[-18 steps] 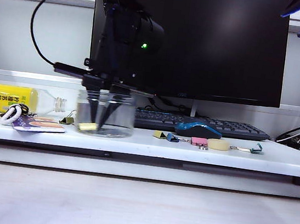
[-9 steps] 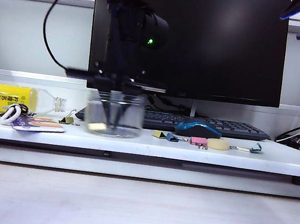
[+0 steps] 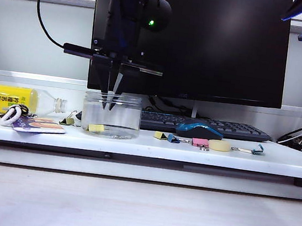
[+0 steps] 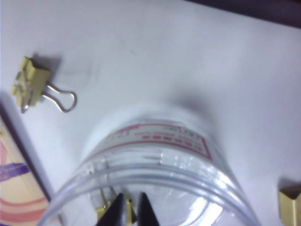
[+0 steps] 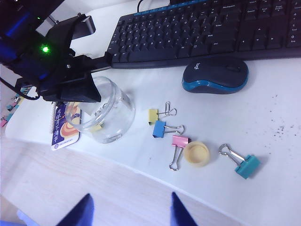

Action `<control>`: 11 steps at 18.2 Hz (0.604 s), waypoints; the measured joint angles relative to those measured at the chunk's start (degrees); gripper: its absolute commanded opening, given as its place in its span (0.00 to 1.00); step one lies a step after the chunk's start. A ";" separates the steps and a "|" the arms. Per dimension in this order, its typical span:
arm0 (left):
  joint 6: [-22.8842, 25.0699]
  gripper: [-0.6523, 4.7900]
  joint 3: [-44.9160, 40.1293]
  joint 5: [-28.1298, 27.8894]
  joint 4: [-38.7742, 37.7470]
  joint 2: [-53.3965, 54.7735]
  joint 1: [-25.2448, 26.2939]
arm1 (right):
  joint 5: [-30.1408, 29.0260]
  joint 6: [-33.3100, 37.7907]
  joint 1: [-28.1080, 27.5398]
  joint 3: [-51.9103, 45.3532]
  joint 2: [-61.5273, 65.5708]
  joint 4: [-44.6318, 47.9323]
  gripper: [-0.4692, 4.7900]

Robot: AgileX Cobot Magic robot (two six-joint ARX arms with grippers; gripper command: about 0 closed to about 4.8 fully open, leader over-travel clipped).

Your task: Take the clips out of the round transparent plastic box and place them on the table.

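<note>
Your left gripper (image 3: pixel 109 106) hangs just inside the mouth of the round transparent plastic box (image 3: pixel 111 115), jaws drawn narrow. The left wrist view shows a sliver of yellow between its fingertips (image 4: pixel 117 213), but you cannot tell whether that is a clip held or only one seen behind them. Your right gripper (image 5: pixel 129 209) waits wide and empty, well apart, above the front edge of the surface (image 3: pixel 152 146).

One pale-yellow clip (image 3: pixel 96 128) lies on the box floor at its left side. Another yellow clip (image 4: pixel 29 84) rests on the surface outside the box, body to one side and wire loop stretched away from it, so its long axis runs body to loop.

Judge these clips as very light, stiff and springy: the painted body is slick and short, the wire handles thin and apt to pivot. Take hold across the flat sides of the body, or pinch both wires together close to it.

The box looks light and rigid with smooth walls; it stands upright, mouth up, and will likely slide or tip if your fingers nudge the rim.
</note>
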 measured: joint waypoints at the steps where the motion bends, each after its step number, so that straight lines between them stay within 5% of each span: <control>1: 0.02 0.21 0.02 0.02 0.00 0.00 -0.17 | 0.00 0.00 0.00 0.00 0.00 0.00 0.49; 6: 1.55 0.21 0.09 3.61 0.02 0.00 -0.28 | -0.02 0.00 0.00 0.00 0.00 0.00 0.49; 11: 26.36 0.21 0.13 3.45 0.00 -0.04 -0.31 | -0.02 0.00 0.00 0.00 -0.02 0.00 0.49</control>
